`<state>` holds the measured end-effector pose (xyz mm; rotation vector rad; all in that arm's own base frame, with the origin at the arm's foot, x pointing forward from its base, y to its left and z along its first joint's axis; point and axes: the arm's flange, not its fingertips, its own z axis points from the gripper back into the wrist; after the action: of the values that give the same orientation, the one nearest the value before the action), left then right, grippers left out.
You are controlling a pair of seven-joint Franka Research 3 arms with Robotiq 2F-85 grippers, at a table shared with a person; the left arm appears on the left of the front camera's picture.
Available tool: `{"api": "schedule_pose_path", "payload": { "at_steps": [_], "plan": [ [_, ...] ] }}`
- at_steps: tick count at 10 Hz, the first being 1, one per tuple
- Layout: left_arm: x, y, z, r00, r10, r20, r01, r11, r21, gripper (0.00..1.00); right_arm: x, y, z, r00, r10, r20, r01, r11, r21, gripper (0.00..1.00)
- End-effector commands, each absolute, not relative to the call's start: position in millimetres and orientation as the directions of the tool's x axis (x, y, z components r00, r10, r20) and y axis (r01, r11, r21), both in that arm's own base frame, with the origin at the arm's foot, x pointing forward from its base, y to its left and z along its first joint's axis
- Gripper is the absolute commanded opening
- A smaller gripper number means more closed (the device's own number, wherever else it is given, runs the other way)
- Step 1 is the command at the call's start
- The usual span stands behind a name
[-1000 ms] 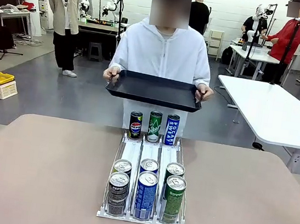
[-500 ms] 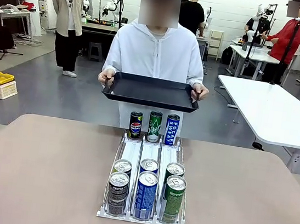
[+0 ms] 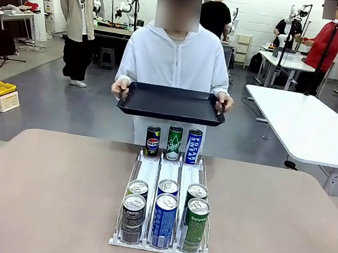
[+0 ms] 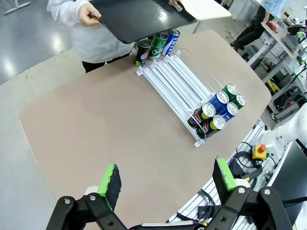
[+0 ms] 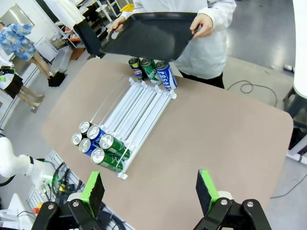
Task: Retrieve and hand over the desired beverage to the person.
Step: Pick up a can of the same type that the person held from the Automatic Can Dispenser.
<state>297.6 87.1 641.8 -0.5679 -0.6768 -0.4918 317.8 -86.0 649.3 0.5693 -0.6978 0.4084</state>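
Across the table [image 3: 42, 191] I list: one person [image 3: 175, 58] in a white hooded jacket, both hands holding a black tray [image 3: 172, 105] above the far cans [image 3: 174, 143], three upright at the rack's far end. Rack [image 3: 168, 176], three lanes. Near cans [image 3: 164, 216]: six, two per lane, at my end. Left end effector [image 4: 167, 178]: fingers apart, holding nothing, above the table. Right end effector [image 5: 149, 190]: likewise.
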Motion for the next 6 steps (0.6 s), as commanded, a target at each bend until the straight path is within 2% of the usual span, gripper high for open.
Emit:
{"api": "schedule_pose_path", "payload": {
  "at_steps": [1, 6],
  "plan": [
    [297.0, 88.8, 641.2, 0.665, -0.247, 0.705, 0.606, 0.729, -0.316, 1.0, 319.8, -86.3, 649.3, 0.692, 0.162, 0.703, -0.544, 0.758, 0.36, 1.0],
    [297.0, 88.8, 641.2, 0.665, -0.247, 0.705, 0.606, 0.729, -0.316, 1.0, 319.8, -86.3, 649.3, 0.692, 0.162, 0.703, -0.544, 0.758, 0.36, 1.0]
  ]
}}
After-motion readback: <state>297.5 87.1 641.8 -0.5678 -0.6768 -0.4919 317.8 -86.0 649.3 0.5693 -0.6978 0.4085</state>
